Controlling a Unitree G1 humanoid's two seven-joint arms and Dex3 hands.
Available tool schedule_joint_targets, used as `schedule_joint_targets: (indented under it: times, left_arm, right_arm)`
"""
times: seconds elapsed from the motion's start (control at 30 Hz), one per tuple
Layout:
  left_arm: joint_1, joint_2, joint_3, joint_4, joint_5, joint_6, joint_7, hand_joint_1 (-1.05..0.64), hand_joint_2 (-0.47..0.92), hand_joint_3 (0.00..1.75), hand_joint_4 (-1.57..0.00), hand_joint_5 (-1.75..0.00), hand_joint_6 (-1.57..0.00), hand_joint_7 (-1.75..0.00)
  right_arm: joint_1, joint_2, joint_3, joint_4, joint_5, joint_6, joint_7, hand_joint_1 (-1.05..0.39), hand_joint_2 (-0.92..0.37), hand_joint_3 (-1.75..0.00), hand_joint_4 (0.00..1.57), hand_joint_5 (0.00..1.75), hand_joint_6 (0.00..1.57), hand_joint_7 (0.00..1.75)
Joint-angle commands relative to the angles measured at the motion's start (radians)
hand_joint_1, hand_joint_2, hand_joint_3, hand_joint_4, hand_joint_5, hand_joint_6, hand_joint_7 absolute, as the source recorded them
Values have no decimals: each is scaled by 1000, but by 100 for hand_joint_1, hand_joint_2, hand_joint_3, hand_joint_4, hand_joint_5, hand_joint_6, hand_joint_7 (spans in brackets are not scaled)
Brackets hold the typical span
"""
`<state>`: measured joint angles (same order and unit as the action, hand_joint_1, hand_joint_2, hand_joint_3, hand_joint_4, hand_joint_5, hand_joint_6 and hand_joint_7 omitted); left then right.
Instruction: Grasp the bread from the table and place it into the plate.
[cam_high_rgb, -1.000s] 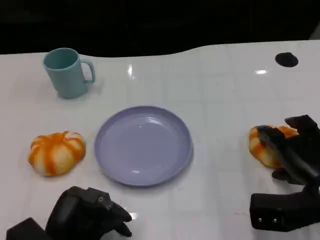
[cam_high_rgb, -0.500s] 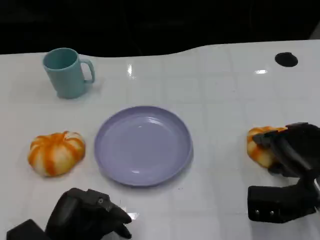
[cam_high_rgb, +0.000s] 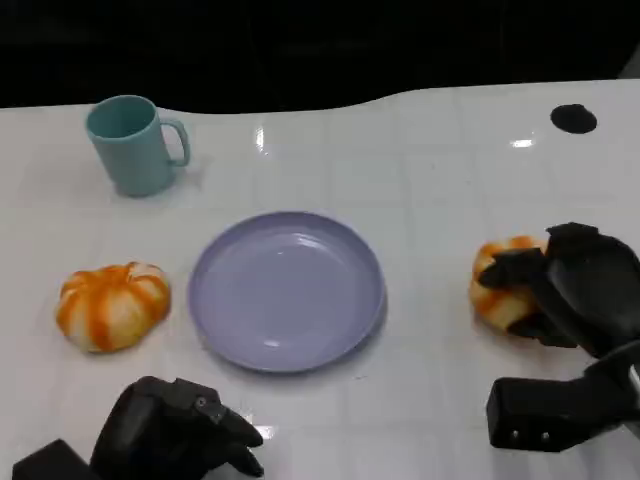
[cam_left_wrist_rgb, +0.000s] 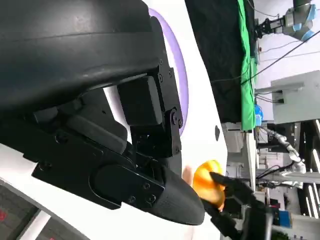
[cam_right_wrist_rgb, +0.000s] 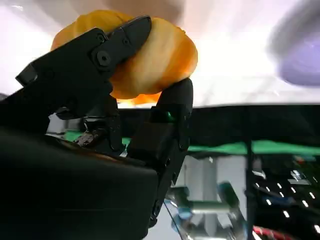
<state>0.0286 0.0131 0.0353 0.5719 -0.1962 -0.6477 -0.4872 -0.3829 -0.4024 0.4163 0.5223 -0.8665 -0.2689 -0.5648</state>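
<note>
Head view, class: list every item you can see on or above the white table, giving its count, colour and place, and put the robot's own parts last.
Round orange-and-white striped bread roll: one, orange and white, on the table left of the plate.
Second orange bread roll: one, orange, right of the plate, gripped by the right hand.
Round lilac plastic plate: one, lilac, table centre, nothing in it.
Teal plastic mug with a handle: one, teal, upright, far left.
Small black round mark: one, black, far right of the table.
White table: one, white, glossy.
Left hand: one, black, near left edge, holding nothing.
Right hand: one, black, fingers around the second roll.
</note>
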Motion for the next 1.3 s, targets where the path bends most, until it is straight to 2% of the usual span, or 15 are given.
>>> schedule_joint_targets:
  times: [0.03, 0.07, 0.13, 0.17, 0.27, 0.4, 0.5, 0.6, 0.73, 1.03, 1.17, 1.3]
  left_arm:
    - [8, 12, 5, -1, 1, -6, 3, -105, 91, 0, -143, -68, -157, -23]
    - [7, 12, 5, -1, 2, -6, 4, -105, 91, 1, -143, -68, -157, -23]
    - [6, 12, 4, -3, 1, -5, 2, -105, 91, 1, -143, -68, -157, -23]
    - [5, 13, 3, -3, 3, -6, 2, -105, 91, 1, -143, -68, -157, -23]
    - [4, 13, 2, -3, 5, -8, 4, -105, 91, 1, -143, -68, -157, -24]
    - [6, 11, 2, -9, -3, 1, -1, -105, 90, 0, -143, -68, -157, -24]
    - [5, 11, 2, -9, -9, 6, -6, -105, 89, 0, -143, -68, -157, -24]
    - [4, 10, 0, -10, -10, 8, -8, -105, 89, 0, -143, -68, -157, -24]
    - [3, 9, -2, -10, -3, 4, -2, -105, 90, 0, -143, -68, -157, -23]
    - [11, 5, -7, -27, -3, 22, 5, -105, 89, 0, -144, -68, -157, -25]
    - [12, 3, -8, -34, -6, 29, 4, -105, 89, 0, -144, -68, -157, -25]
    - [13, 1, -8, -33, -4, 29, 4, -105, 89, 0, -144, -68, -157, -25]
  right_arm:
    - [29, -22, -21, -103, 7, -19, -7, 4, -76, -8, 99, 172, 100, 132]
    - [34, -20, -24, -122, 9, -24, -2, 5, -71, -17, 101, 171, 99, 133]
    - [44, -13, -33, -160, 25, -33, 18, 7, -39, -79, 102, 171, 98, 136]
    - [48, -10, -38, -176, 33, -37, 28, 7, -32, -95, 102, 171, 98, 136]
    - [59, -3, -44, -220, 48, -59, 39, 8, -17, -124, 104, 170, 101, 135]
    - [63, 21, -44, -264, 93, -101, 71, 9, -10, -139, 106, 167, 103, 133]
    - [46, 59, -36, -254, 117, -129, 83, 14, -8, -147, 108, 167, 104, 136]
    - [9, 122, -19, -221, 110, -132, 81, 14, -5, -155, 109, 169, 102, 143]
    - [-70, 201, 11, -133, 92, -141, 71, 9, -4, -161, 110, 171, 101, 142]
    - [-194, 312, 49, 108, 106, -206, 39, -4, -15, -149, 101, 175, 86, 158]
    - [-240, 350, 70, 204, 100, -217, 21, -8, -22, -141, 95, 175, 87, 147]
    - [-274, 384, 82, 281, 102, -223, 4, -8, -26, -137, 93, 175, 84, 151]
